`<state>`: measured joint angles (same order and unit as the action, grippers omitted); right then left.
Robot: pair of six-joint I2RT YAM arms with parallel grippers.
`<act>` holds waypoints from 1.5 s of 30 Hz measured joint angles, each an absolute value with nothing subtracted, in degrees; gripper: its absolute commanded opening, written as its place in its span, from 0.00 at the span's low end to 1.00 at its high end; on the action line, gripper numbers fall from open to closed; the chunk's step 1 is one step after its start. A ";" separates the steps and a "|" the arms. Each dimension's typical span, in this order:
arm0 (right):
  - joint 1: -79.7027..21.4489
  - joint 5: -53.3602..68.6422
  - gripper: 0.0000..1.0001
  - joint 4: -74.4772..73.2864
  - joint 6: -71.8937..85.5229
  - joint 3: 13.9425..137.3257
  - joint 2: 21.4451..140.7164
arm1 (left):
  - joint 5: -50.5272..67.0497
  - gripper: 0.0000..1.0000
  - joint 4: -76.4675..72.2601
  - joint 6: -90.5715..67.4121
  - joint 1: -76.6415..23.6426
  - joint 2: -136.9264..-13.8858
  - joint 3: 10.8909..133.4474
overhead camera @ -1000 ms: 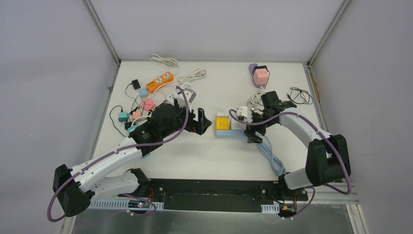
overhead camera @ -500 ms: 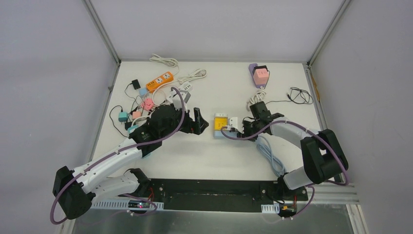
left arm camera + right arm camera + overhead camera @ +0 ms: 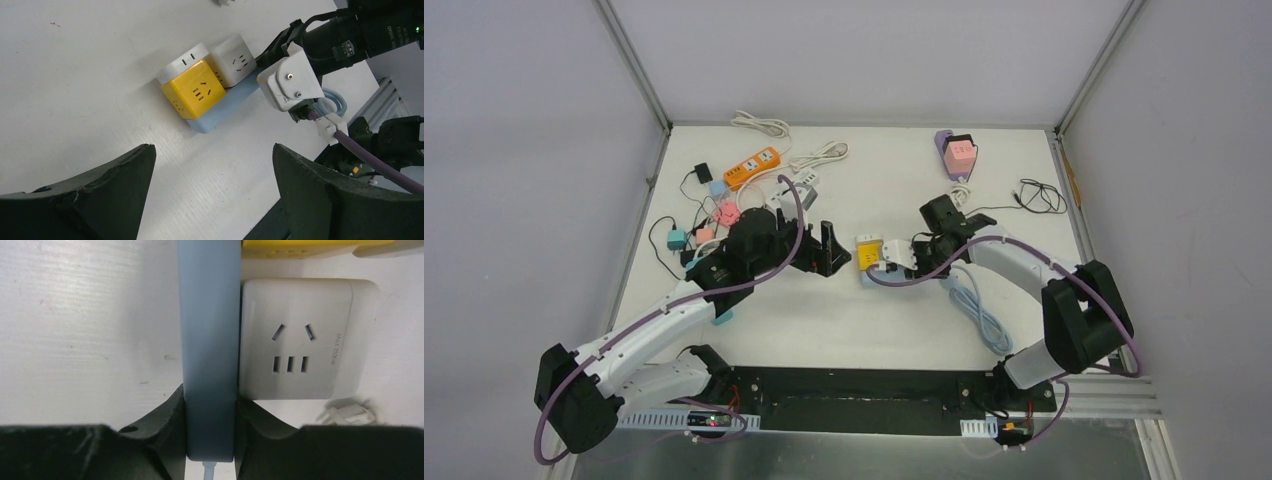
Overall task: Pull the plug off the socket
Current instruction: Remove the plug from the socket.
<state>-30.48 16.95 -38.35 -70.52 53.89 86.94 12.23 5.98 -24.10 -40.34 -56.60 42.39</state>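
The socket is a pale blue strip (image 3: 876, 276) (image 3: 226, 106) (image 3: 209, 340) lying mid-table. Two cube plugs sit side by side on it: a yellow one (image 3: 869, 250) (image 3: 195, 92) and a white one (image 3: 900, 254) (image 3: 233, 59) (image 3: 300, 340). My right gripper (image 3: 916, 262) (image 3: 210, 412) is shut on the strip's cable end, one black finger (image 3: 167, 415) on each long side. My left gripper (image 3: 834, 250) (image 3: 212, 150) stands open just left of the strip, facing the yellow plug, with bare table between its fingers.
A tangle of adapters and cables (image 3: 724, 210) and an orange strip (image 3: 754, 168) lie at the far left. A purple and pink adapter (image 3: 957, 152) and a thin black cable (image 3: 1039, 195) sit at the far right. The strip's light blue cord (image 3: 979, 315) runs toward the right arm's base.
My right gripper has moved left and closed on the end of the blue strip, which has slid slightly left. The left arm has drawn back a little, still open.
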 measured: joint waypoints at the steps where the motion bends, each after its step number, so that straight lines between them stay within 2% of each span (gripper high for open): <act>1: -30.50 16.67 0.00 -39.20 -71.83 54.39 86.78 | 12.36 0.89 5.98 -23.62 -40.10 -56.27 42.39; 7: -30.55 16.21 0.00 -36.99 -82.04 51.09 81.62 | 12.60 0.89 5.85 -20.12 -39.64 -49.93 41.89; 13: -30.52 17.67 0.00 -15.29 -88.64 36.88 78.50 | 14.17 0.89 3.18 -16.25 -39.64 -40.75 36.58; 18: -30.79 21.12 0.00 10.09 -90.94 28.36 83.00 | 16.86 0.84 2.85 -14.26 -39.64 -43.83 35.09; 22: -31.03 22.46 0.00 19.51 -92.90 25.26 84.64 | 17.26 0.83 3.33 -12.64 -39.66 -51.44 35.81; 31: -31.66 23.51 0.00 22.50 -93.58 24.08 85.08 | 14.26 0.85 7.01 -3.46 -44.91 -67.83 47.79; 37: -31.64 23.59 0.00 22.50 -93.45 24.08 85.17 | 5.61 0.83 9.45 4.19 -51.03 -77.87 54.63; 45: -31.64 23.62 0.00 22.48 -93.32 24.08 85.17 | -0.43 0.63 12.60 7.07 -50.48 -81.82 55.29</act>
